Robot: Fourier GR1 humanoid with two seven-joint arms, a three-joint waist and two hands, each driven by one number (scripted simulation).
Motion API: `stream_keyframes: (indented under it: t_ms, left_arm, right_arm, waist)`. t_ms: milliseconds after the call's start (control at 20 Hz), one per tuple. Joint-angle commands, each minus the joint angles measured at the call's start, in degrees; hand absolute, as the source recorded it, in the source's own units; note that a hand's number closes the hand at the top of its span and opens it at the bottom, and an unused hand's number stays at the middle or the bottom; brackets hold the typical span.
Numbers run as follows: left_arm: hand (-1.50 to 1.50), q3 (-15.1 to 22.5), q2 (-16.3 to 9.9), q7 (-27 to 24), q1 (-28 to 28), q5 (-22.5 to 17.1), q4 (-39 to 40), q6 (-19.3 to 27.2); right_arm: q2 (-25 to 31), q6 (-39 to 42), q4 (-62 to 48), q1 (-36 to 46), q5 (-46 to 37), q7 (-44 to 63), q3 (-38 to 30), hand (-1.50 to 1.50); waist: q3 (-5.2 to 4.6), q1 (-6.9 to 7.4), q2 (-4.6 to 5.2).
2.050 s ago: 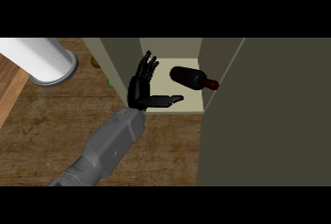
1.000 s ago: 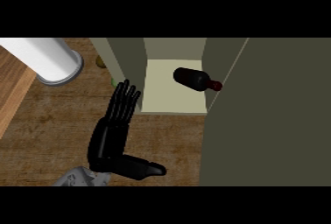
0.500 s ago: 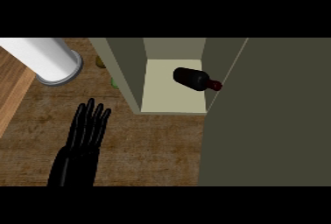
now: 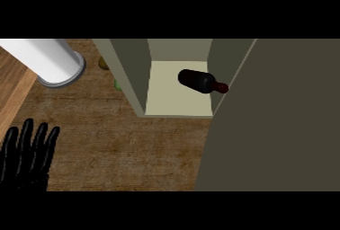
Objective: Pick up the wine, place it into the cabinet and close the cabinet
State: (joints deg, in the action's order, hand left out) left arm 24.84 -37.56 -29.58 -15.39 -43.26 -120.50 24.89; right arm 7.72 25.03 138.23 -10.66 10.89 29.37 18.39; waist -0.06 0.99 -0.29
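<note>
Wine bottle: lying on its side on the pale floor inside the cabinet, neck toward the right wall. Nothing touches it.

Cabinet door: open, a broad dark panel swung out to the right of the cabinet.

Done so far: the bottle looks picked up and placed; that part I'd call finished.

Left to do: shutting the door, which has just begun to swing.

Left hand: well left of the cabinet and nearer the robot, low over the wooden counter; fingers straight, spread a little, holding nothing.

Right hand: nowhere to be seen.

White cylinder: left of the cabinet, on the counter.

Change from half a second ago: the left hand has slid farther from the cabinet, toward the lower left corner. The bottle has not shifted.
</note>
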Motion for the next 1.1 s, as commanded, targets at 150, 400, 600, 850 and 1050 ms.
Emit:
stream_keyframes:
  t_ms: [150, 400, 600, 850, 1050]
  left_arm:
    - [-1.5, -10.5, -3.7, -0.4, -10.0, -5.1, -5.3, -6.4]
    - [-1.5, -17.2, -6.7, -1.8, -16.9, -7.3, -5.6, -13.0]
    - [-1.5, -25.7, -8.7, -3.5, -21.4, -13.3, -1.6, -23.4]
    - [-1.5, -29.5, -8.8, -1.8, -21.9, -13.5, -1.7, -26.0]
    - [-1.5, -31.0, -8.3, -0.4, -23.8, -14.1, -3.2, -28.3]
  right_arm:
    - [-4.8, -6.5, 5.7, 5.6, -3.4, 12.2, 12.7, 1.5]
    - [-7.6, -16.5, 1.3, 12.3, -16.0, 10.3, 24.9, 1.5]
    - [-7.7, -23.7, -5.7, 20.4, -21.2, 9.4, 29.4, 1.5]
    - [-7.6, -33.1, -15.1, 35.5, -21.5, 10.9, 29.3, 1.5]
    - [-7.6, -39.3, -23.0, 45.2, -17.2, 11.4, 25.1, 1.5]
  waist:
    - [-0.02, 0.04, 0.03]
    - [-0.04, 0.3, -0.16]
    - [-0.16, 1.34, -0.27]
    - [-0.09, 1.22, 0.05]
    - [-0.03, 1.62, 0.18]
